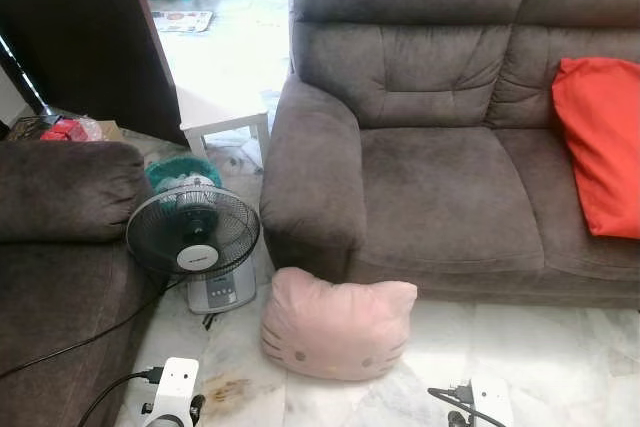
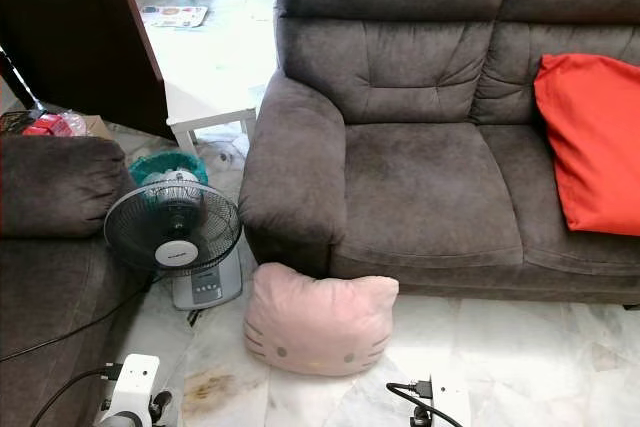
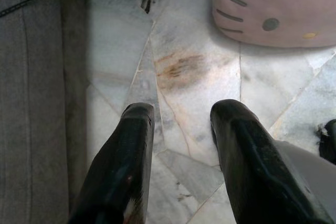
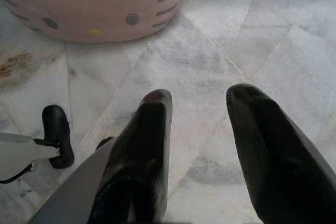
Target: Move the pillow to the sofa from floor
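Note:
A pink cat-face pillow (image 1: 335,327) lies on the marble floor, leaning against the front of the brown sofa (image 1: 450,177) near its left armrest. The pillow (image 3: 278,9) also appears in the left wrist view and, as the pillow (image 4: 89,3), in the right wrist view. My left gripper (image 3: 178,129) hangs open over the bare floor, short of the pillow. My right gripper (image 4: 197,114) is open too, above the floor on the pillow's other side. Nothing sits between either pair of fingers. Both wrists (image 1: 175,392) show at the bottom of the eye views.
A standing fan (image 1: 195,237) sits on the floor left of the pillow, its cable trailing toward me. A second brown sofa (image 1: 60,247) fills the left side. A red cushion (image 1: 600,137) rests on the sofa's right seat. A white low table (image 1: 225,117) stands behind the armrest.

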Tool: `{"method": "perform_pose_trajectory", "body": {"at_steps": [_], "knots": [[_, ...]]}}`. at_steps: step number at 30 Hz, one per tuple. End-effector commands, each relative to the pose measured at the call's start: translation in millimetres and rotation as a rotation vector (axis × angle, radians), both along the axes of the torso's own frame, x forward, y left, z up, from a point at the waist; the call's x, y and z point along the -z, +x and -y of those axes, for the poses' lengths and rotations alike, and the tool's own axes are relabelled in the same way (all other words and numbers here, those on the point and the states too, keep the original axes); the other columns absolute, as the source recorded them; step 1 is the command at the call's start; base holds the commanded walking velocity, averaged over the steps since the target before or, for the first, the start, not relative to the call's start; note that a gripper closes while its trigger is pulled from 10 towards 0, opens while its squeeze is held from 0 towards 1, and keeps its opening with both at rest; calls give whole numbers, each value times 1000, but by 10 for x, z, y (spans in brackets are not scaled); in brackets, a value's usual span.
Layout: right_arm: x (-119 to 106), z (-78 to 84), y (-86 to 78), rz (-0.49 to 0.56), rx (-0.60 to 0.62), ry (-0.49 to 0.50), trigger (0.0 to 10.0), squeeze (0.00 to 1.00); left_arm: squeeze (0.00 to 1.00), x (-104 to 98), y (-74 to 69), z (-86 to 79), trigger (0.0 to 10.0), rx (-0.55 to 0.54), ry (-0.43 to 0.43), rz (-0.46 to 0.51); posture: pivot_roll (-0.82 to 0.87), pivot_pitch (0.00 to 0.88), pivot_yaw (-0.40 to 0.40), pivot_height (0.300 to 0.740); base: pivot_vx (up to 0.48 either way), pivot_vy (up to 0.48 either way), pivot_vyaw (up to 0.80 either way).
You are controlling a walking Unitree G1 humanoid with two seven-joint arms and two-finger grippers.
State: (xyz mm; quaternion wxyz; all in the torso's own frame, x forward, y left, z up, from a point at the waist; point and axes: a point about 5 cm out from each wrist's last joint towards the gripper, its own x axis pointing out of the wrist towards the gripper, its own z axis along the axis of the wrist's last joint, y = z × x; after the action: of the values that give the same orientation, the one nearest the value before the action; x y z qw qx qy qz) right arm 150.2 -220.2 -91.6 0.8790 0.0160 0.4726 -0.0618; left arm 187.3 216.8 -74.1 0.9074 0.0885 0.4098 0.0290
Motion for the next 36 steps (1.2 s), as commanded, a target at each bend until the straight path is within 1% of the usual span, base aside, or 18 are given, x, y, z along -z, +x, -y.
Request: {"method": "perform_pose_trajectory", "body": {"at_steps": [1,16,22,31,36], "knots": [[6,0,-11,-10,-9,-2,10000,0,0,15,-28,2,10000,-6,-11,-7,136,68,-22,740,322,0,0],[4,-2,-6,-10,-22,-2,10000,0,0,9,-16,-3,10000,-9,-12,-5,136,72,-23,740,337,0,0],[5,-5,-7,-12,-23,-2,10000,0,0,2,2,8,10000,6,-8,-2,135,73,-21,740,337,0,0],[6,-4,-9,-11,-21,1,10000,0,0,-15,23,-3,10000,3,-3,14,136,74,-22,740,0,0,0],[1,-3,-3,0,-15,6,10000,0,0,-65,97,-25,10000,-12,13,56,137,75,-24,740,0,0,0]]}}
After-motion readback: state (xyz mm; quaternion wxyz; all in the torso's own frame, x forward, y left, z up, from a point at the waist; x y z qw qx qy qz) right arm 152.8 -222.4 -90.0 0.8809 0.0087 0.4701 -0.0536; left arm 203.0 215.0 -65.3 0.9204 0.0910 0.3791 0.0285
